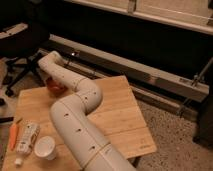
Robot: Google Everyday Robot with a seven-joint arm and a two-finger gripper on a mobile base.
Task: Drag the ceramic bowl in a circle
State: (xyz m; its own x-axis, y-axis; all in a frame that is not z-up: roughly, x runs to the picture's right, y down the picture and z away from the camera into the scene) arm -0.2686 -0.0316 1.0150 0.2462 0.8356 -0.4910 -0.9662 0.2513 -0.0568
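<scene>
Ceramic bowl [56, 89] below gripper [51, 80] (contact hidden), at far edge of table [122, 112].

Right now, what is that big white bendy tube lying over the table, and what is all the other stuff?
That big white jointed tube is a robot's arm. There is only one view, from one camera looking down along the arm onto a light wooden table. The arm reaches to the table's far left part, where its gripper, the robot's hand, is down at a small round shiny red-orange bowl. The arm hides whether it holds the bowl. Near the front left edge lie a slim orange carrot, a white tube with a label and a white cup standing upright. A black office chair stands behind the table.
</scene>
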